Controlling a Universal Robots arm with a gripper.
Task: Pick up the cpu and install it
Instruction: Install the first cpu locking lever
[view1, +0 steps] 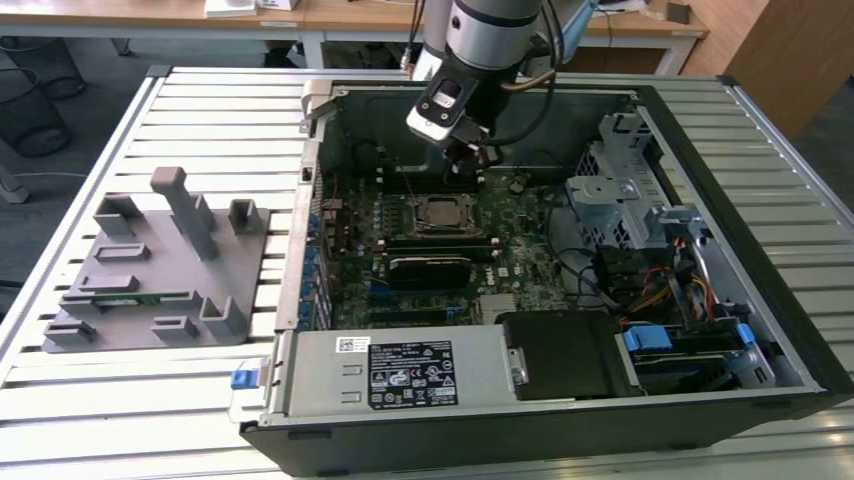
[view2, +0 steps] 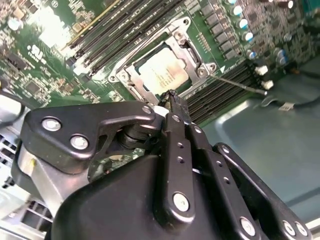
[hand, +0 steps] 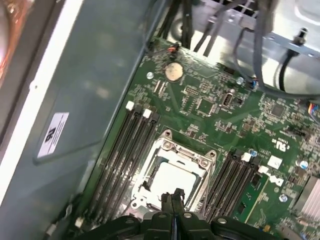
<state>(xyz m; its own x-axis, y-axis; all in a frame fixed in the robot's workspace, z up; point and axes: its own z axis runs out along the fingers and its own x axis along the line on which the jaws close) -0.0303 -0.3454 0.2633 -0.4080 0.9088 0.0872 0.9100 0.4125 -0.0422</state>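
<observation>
My jaws are pressed together with nothing between them. My black gripper (hand: 172, 196) hangs just above the cpu (hand: 170, 181), a flat square chip with a dull silver top. It lies inside the silver metal socket frame (hand: 200, 159) on the green motherboard (hand: 210, 107), with rows of black memory slots (hand: 125, 150) on either side. The chip looks placed, though I cannot tell if it sits flat. Pressing off-centre could tilt it and harm the contacts beneath. Drifting sideways, I might snag the thin metal latch lever (view2: 240, 85).
</observation>
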